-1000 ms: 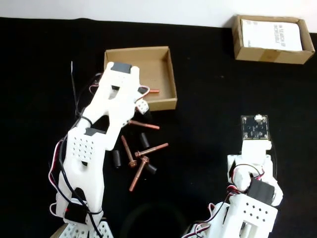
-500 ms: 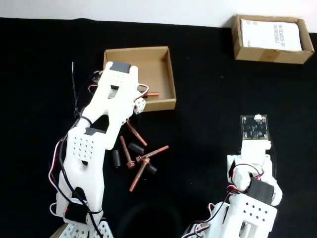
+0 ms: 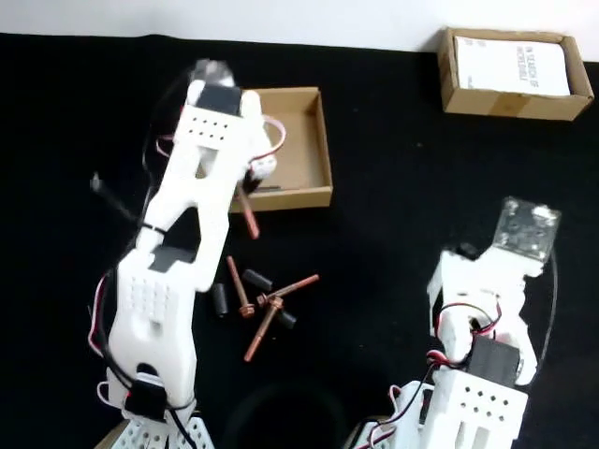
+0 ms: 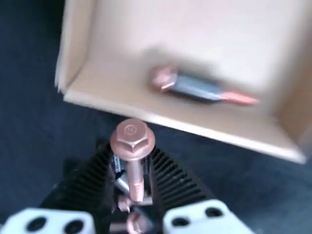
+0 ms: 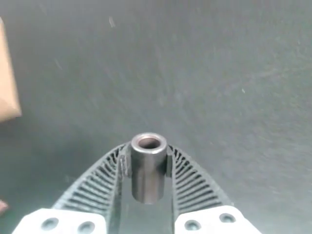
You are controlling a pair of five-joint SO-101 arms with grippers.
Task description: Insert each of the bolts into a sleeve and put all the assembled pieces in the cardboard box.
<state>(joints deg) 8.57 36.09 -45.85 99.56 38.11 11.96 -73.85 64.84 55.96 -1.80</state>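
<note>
Left wrist view: one assembled piece (image 4: 195, 90) in cardboard box (image 4: 161, 124). Left gripper (image 4: 130, 163) clamped on bolt (image 4: 131, 141), right gripper (image 5: 146, 158) clamped on sleeve (image 5: 147, 175). Three loose bolts (image 3: 292, 283) and three sleeves (image 3: 220, 299) remain unassembled.

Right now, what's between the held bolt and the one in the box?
The cardboard box's near wall and a strip of its floor lie between the held bolt and the sleeved bolt inside, seen in the left wrist view.
</note>
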